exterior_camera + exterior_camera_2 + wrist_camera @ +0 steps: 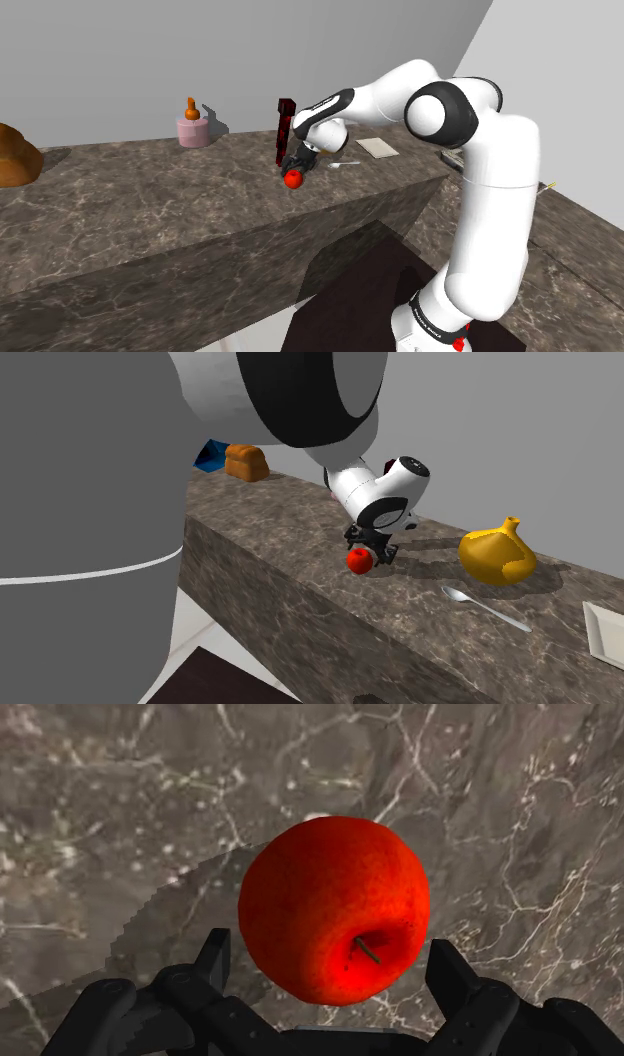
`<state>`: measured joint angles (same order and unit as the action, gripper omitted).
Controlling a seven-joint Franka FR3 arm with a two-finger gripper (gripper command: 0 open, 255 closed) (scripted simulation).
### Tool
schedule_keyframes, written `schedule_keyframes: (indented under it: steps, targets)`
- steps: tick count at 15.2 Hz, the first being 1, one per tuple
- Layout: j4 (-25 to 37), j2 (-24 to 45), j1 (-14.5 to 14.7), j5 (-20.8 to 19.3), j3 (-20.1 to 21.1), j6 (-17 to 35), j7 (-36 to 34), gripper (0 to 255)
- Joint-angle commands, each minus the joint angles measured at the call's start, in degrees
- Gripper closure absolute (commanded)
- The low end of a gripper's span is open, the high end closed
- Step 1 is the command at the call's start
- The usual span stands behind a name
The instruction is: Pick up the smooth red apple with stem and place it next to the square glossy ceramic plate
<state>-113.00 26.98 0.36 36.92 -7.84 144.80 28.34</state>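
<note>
Bare marbled tabletop (290, 524) runs from the front edge to the spoon (486, 608), and the white plate (606, 630) lies farther along. The red apple (335, 909) rests near that edge, on the stone, not yet gripped by the open jaws.

Dark veined counter (150, 195) bears spoon (486, 609), white plate (606, 634), yellow jug (497, 554) — bread loaf (246, 461).
</note>
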Motion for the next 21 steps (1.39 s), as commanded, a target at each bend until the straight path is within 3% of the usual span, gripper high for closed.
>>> schedule_keyframes:
  steps: [1,6,7,16,21]
  targets:
    - [0.1,0.3,0.0,0.1,0.1,0.1,0.1,0]
    - [0.1,0.2,0.0,0.1,0.1,0.1,0.1,0]
    - [0.1,0.2,0.0,0.1,0.1,0.1,0.1,255]
    - [0.1,0.3,0.0,0.1,0.1,0.1,0.1,255]
    - [0.0,-2.6,0.6,-1.9,-1.0,-2.3,-2.0,255]
